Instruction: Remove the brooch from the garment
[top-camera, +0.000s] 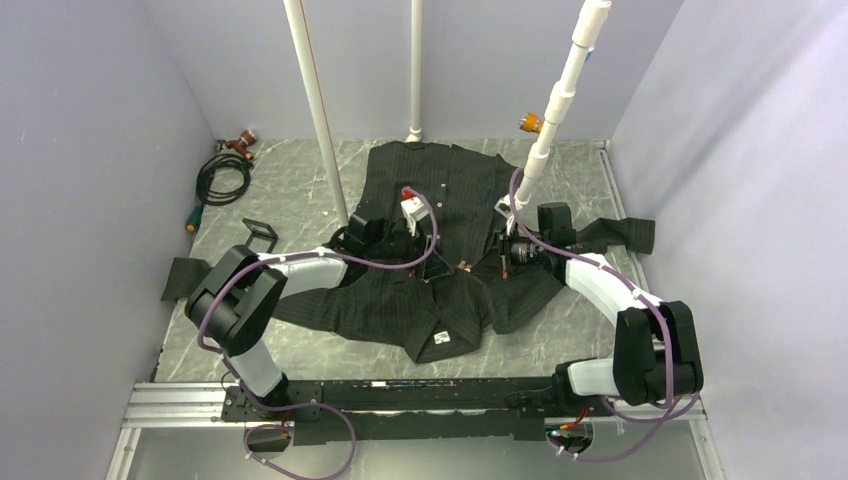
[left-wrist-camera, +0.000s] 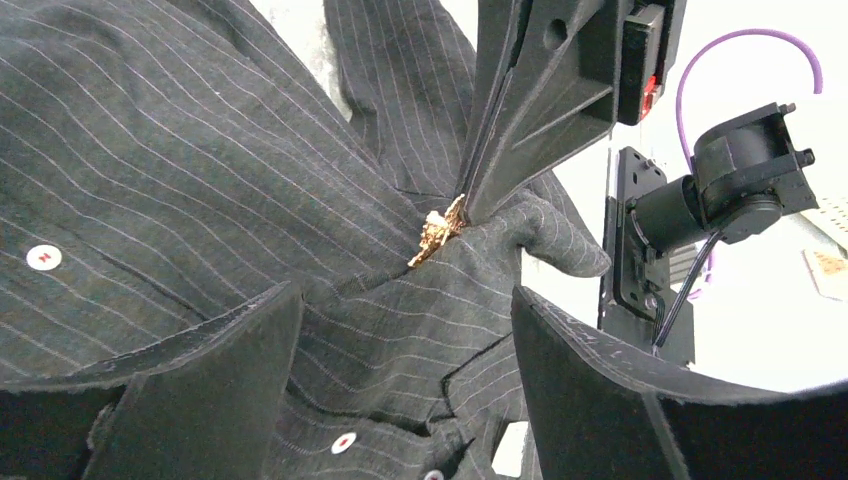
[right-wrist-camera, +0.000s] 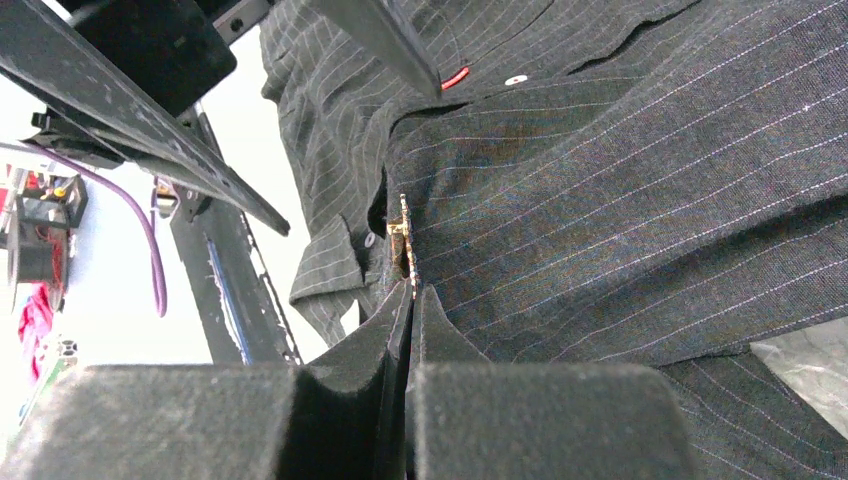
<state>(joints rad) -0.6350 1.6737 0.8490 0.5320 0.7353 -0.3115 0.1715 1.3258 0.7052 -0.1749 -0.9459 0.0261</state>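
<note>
Black pinstriped fabric shirt (top-camera: 450, 190): spread on grey marbled desk (top-camera: 290, 200).
Tiny gold-glinting metal brooch (left-wrist-camera: 437, 232): on a bunched fold mid-shirt.
Right gripper (right-wrist-camera: 412, 293): closed, pinching the brooch's edge from 3 o'clock.
Left gripper (left-wrist-camera: 405, 300): wide open, empty, at brooch's 9 o'clock.

Both arms bend at the elbow, the left arm (top-camera: 300, 268) and right arm (top-camera: 600, 280) angling inward until their wrists nearly meet. The right hand (right-wrist-camera: 412, 298) is pressed closed, pinching the brooch (left-wrist-camera: 437, 232) at its tips. The left hand (left-wrist-camera: 402, 295) faces it, spread wide, gripping nothing.
</note>
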